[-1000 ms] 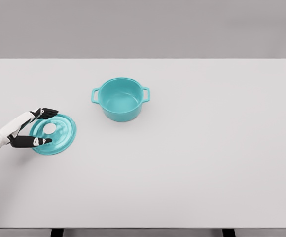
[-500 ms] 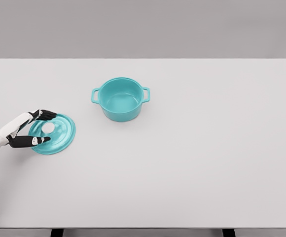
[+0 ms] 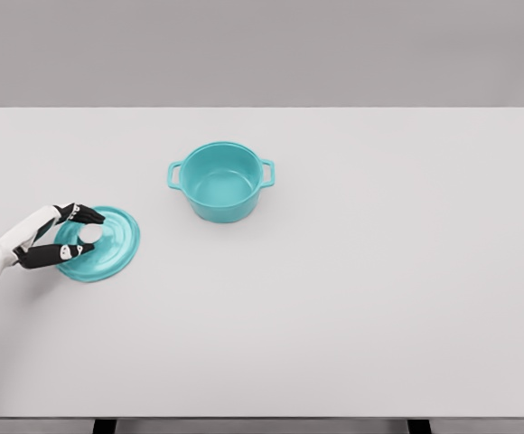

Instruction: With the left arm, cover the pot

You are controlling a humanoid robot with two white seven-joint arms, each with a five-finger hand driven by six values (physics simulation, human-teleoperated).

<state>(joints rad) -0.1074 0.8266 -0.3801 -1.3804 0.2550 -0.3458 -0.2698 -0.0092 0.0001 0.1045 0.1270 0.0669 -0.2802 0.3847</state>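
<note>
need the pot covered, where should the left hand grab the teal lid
By the white knob at the centre of the teal lid, pinched from above. The lid lies flat on the table, so its rim gives little purchase. The left hand is at the knob, fingers either side.

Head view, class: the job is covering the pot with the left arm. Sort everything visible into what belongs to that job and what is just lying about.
Belongs to the job:
teal pot, uncovered
teal lid, lying on the table
left hand, fingers around the lid's knob

Just lying about:
nothing; only the white table beneath them

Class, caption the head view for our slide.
Left hand closes around white knob of round teal lid; open teal two-handled pot waits nearby.
</note>
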